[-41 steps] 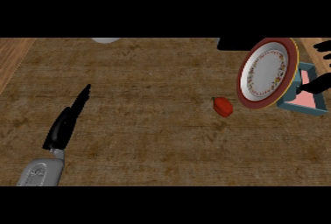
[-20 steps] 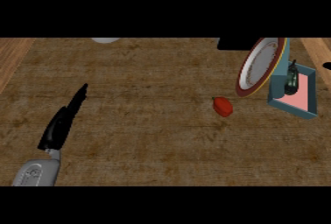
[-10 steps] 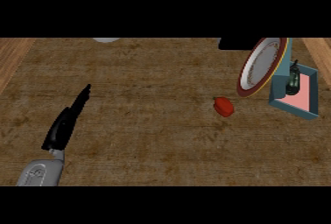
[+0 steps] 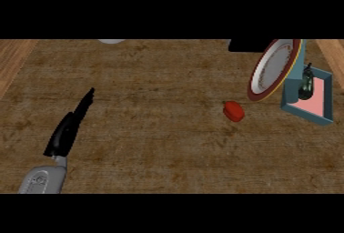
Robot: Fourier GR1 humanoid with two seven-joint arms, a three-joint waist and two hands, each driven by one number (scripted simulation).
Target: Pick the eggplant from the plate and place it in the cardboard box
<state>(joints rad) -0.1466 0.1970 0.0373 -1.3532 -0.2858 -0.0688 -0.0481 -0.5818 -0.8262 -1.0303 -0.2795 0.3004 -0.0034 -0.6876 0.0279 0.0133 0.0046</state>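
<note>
On counter [image 4: 168, 150], centre-right: small red thing [image 4: 233, 111], glossy, lying off the tilted plate [image 4: 272, 68], just beside its rim. Left hand [image 4: 69, 127] open, fingers straight, holding nothing. Box [image 4: 312, 98] w/ pink inside at right.

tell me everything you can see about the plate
The plate is round and white, with a dark red rim and a thin ring of pattern inside it. It looks like glazed ceramic. It is tilted steeply up on edge near the counter's right side, its face turned left, so it looks tall and narrow. Its right edge lies against a teal box with a pink floor. Nothing lies on it; a small red thing lies apart on the counter, lower left.
</note>
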